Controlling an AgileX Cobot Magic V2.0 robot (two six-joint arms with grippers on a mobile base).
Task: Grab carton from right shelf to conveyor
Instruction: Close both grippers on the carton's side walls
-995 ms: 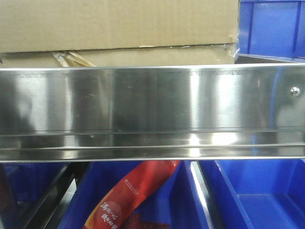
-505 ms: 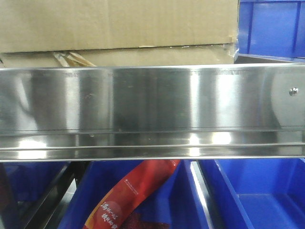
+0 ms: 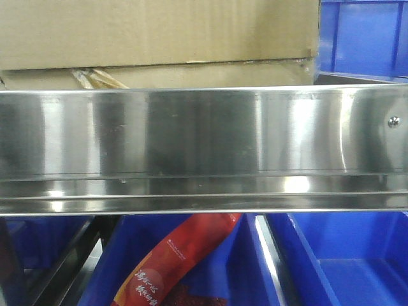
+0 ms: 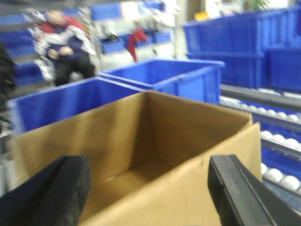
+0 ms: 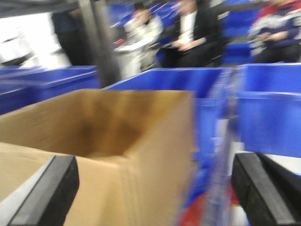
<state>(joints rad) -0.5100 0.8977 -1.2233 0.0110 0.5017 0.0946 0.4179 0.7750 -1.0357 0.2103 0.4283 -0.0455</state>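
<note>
The carton [image 3: 159,38], plain brown cardboard with a tuft of amber tape [image 3: 95,78], sits on the right shelf behind its mirror-like steel rail [image 3: 204,134]. In the left wrist view the carton [image 4: 141,136] is open-topped and empty. My left gripper [image 4: 148,188] is open, its black fingers [image 4: 61,188] spread wide on either side of the near wall without touching it. The right wrist view is blurred. There my right gripper [image 5: 153,188] is open too, with the carton's right corner [image 5: 155,155] between its fingers [image 5: 263,188]. The conveyor is at the right of the left wrist view.
Blue plastic bins stand beside the carton [image 3: 363,38], behind it [image 4: 164,77] and under the shelf [image 3: 344,261]. A red snack packet [image 3: 178,255] lies in a lower bin. White rollers [image 4: 277,174] run at the right. Seated people [image 5: 188,33] are in the background.
Only the reflections on the steel rail have shifted. The carton and the bins stand where they were in the front view.
</note>
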